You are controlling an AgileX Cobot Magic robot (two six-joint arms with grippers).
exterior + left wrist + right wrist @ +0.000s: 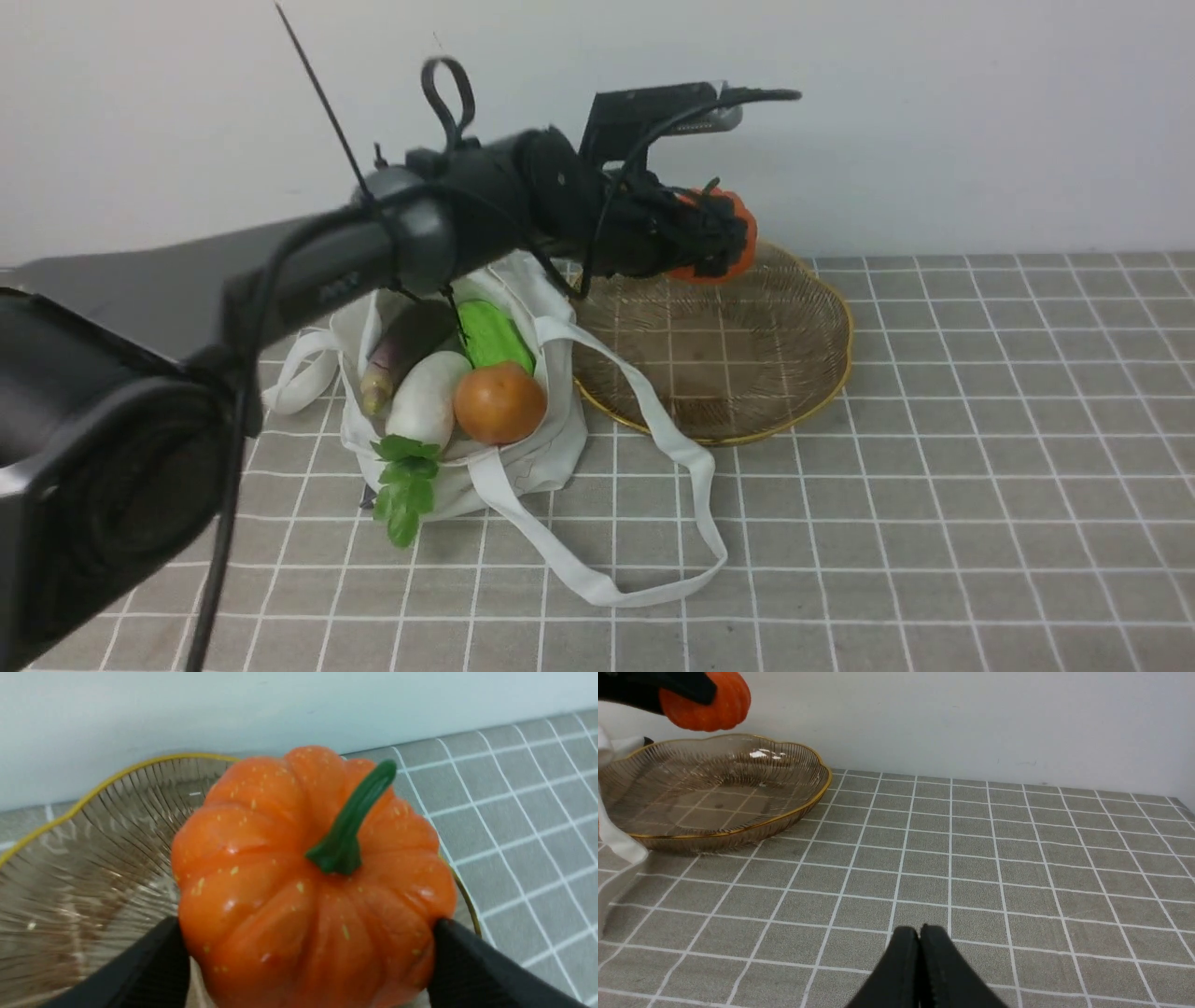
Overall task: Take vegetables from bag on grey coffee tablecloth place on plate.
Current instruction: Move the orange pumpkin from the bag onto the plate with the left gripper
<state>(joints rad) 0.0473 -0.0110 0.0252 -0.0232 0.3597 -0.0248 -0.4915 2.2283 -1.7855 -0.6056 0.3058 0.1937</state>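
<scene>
My left gripper (724, 238) is shut on the ribbed orange pumpkin (308, 877) and holds it above the glass plate (784, 373). The pumpkin also shows in the front view (733, 247) and in the right wrist view (707, 702). The off-white bag (523, 457) lies left of the plate and holds the purple eggplant (401, 350), white radish (425, 397), orange-red tomato (499, 401) and green gourd (493, 334). My right gripper (920, 933) is shut and empty, low over the grey tablecloth (1017, 858), right of the plate (714, 793).
The bag's long strap (635, 569) loops over the cloth in front of the plate, and another strap (616, 858) lies at the bag's left side. A white wall (934, 112) stands close behind the plate. My left arm (280, 280) crosses above the bag.
</scene>
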